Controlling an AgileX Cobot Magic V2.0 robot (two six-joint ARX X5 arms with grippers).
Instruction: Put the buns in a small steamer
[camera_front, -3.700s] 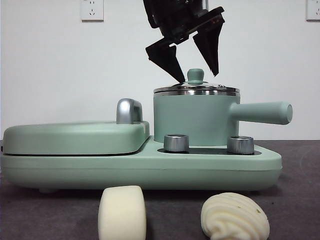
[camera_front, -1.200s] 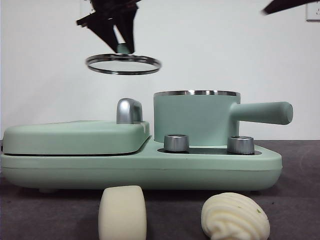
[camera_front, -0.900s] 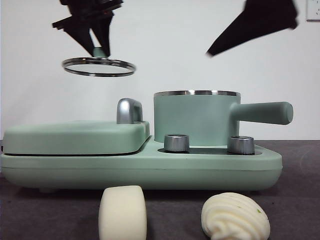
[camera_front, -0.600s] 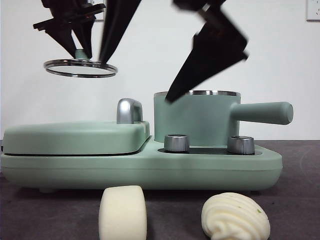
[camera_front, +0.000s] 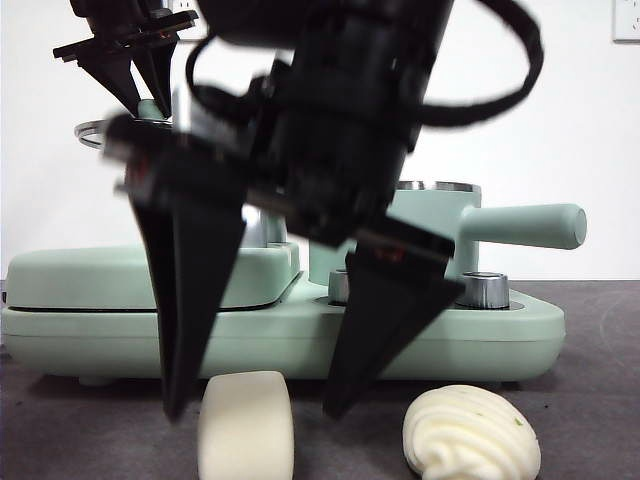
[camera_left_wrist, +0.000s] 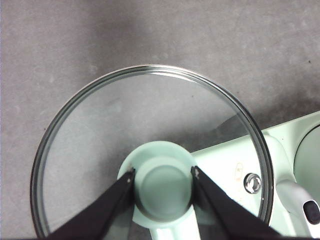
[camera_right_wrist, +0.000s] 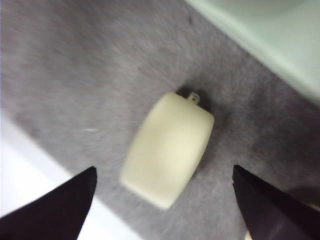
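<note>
**Open fingers straddling the smooth bun, lid held aloft**

Front view: the right gripper (camera_front: 255, 405), fingers spread wide, hangs low over the smooth cream-white cylindrical bun (camera_front: 246, 427) on the dark grey worktop (camera_front: 590, 400). The ridged, green-flecked bun (camera_front: 470, 433) lies to its right. The mint green cylindrical steamer (camera_front: 440, 240) stands uncovered beyond.

Left wrist view: the left gripper (camera_left_wrist: 163, 179) clamps the green knob of the round glass lid (camera_left_wrist: 150, 150).

Right wrist view: the bun sits skewed between the fingers; closing off-centre might roll or squash it.
</note>
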